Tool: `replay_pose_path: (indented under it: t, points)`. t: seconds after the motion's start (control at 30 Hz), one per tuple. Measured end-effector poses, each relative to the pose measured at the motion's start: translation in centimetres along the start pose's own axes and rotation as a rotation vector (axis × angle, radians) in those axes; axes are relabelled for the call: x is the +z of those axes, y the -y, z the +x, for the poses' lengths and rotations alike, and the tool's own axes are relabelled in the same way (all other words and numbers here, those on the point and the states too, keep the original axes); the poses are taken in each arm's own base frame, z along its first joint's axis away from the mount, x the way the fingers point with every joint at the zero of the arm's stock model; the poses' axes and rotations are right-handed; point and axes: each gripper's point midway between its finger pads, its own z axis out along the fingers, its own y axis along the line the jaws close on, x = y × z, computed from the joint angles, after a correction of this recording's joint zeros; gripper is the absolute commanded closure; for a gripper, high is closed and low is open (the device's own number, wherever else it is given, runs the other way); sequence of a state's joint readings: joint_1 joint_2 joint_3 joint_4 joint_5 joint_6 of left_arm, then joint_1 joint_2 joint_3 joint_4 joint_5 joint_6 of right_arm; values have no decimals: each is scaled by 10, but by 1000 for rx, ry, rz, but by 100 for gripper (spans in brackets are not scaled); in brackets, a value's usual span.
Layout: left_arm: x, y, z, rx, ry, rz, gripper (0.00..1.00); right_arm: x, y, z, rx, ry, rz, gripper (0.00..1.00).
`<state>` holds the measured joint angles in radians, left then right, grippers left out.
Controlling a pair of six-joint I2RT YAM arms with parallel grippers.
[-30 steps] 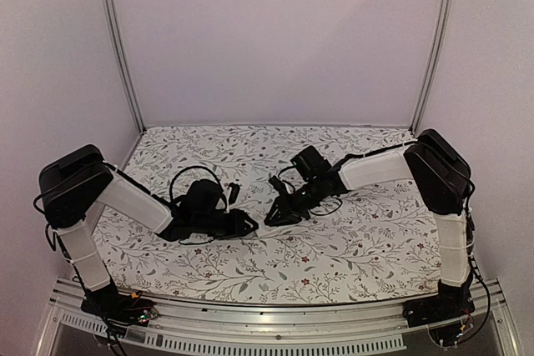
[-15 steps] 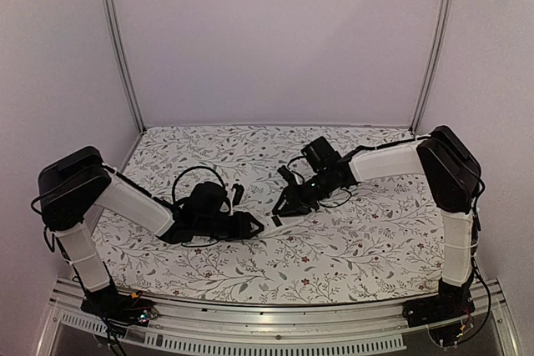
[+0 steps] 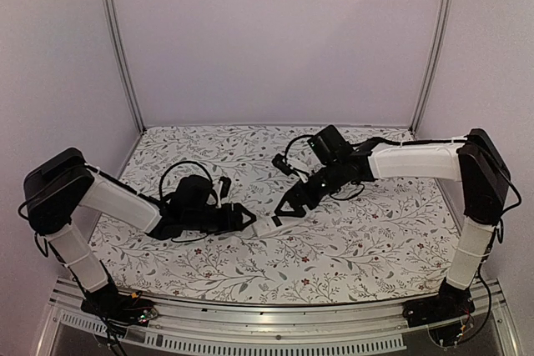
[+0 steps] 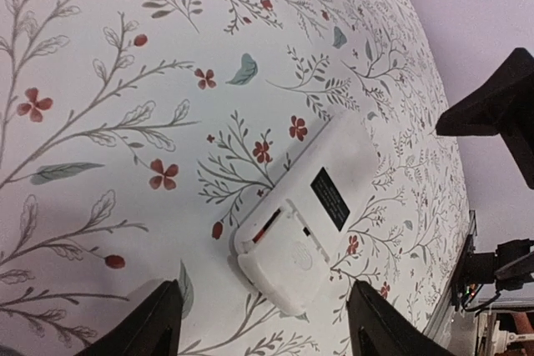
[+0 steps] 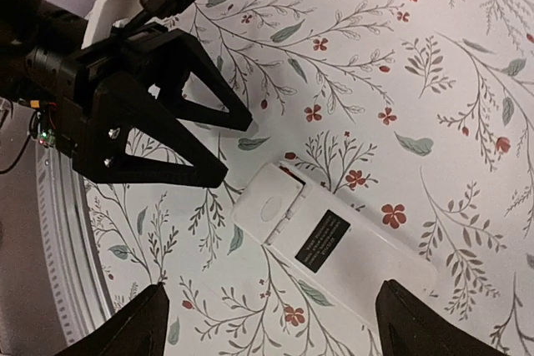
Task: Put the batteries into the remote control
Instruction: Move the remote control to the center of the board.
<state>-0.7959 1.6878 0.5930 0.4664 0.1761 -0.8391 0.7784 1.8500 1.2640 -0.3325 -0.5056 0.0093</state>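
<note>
The remote control (image 3: 268,225) is hemmed in by the left end effector (image 3: 247,221) and the right end effector (image 3: 289,205) (fingers spread wide); bare worktop (image 3: 334,266) is seen on its near side.

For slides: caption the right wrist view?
Remote control back-up on table; left gripper, right gripper open near it.

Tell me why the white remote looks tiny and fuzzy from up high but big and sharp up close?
Top view: the remote is far off, so small and soft. Left wrist view: near, sharp, evenly lit. Right wrist view: sharp too, but the left pincer is just a dark shape.
</note>
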Motion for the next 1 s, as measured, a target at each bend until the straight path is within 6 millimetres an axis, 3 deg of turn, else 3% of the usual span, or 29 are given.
replay_pose_path:
  t: [0.33, 0.47, 0.67, 1.0]
  points:
    - [-21, -28, -28, -90, 59, -6, 31, 8, 4, -15, -502, -51, 64, 1]
    - [-26, -34, -30, -104, 64, -7, 31, 23, 9, -9, -576, -91, 42, 1]
    - [-29, -35, -27, -110, 58, 2, 31, 47, 19, 17, -628, -177, -6, 1]
    - [-33, -38, -27, -117, 73, 19, 31, 73, 16, 32, -710, -256, -35, 1]
